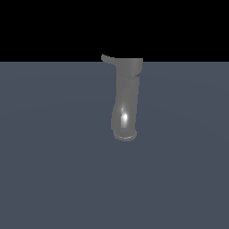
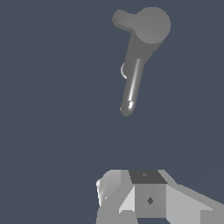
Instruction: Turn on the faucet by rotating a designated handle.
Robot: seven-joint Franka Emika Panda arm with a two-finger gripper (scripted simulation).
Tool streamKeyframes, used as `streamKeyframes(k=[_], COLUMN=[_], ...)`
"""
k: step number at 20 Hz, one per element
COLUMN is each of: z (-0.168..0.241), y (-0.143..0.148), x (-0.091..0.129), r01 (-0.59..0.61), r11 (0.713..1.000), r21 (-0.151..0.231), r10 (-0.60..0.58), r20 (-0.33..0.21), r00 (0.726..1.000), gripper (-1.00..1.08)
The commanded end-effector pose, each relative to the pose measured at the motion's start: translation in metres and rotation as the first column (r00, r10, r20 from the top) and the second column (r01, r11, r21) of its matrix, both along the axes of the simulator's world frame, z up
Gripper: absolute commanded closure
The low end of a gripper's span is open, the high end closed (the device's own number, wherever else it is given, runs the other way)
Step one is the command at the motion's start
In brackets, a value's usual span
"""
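Observation:
The faucet [image 1: 126, 98] is a glossy dark-grey tube, slightly curved, with a flared ring rim [image 1: 125, 135] at its near end and a wider head [image 1: 129, 65] at the far end. Its thin curved handle [image 1: 107, 58] juts from the head toward the exterior view's left. In the wrist view the faucet [image 2: 133, 78] lies ahead, and the short handle [image 2: 121, 19] sticks out beside the round head [image 2: 151, 24]. Only blocky parts of my gripper [image 2: 135, 194] show at the frame edge, well apart from the faucet. Nothing is seen held, and the finger gap is unclear.
A flat blue-grey floor [image 1: 53, 156] surrounds the faucet on all sides. A black background lies beyond its far edge. No other objects show.

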State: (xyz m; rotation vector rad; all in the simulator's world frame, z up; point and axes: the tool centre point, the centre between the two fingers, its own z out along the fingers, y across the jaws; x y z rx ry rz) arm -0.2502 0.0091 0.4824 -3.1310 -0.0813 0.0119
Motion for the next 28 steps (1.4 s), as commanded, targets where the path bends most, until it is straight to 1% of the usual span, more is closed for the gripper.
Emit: streamKeyframes(k=[1,9,17,22,28], z=[0.0,-0.004,-0.016,-0.027,-0.042], y=[0.0,0.006,0.022,0.036,0.052], x=[0.0,0.004,0.018,0.033,0.056], r01=[0.0,0.036,0.145,0.249,0.381], r11=[1.0,0.999,0.989,0.968,0.925], r21=[0.0,0.0,0.0,0.0,0.0], r10=[0.0,-0.036,-0.145,-0.249,-0.381], r20=[0.0,0.0,-0.001,-0.001,-0.002], r00=[1.0,0.999,0.989,0.968,0.925], gripper=[1.08,1.08,1.08,1.08,1.08])
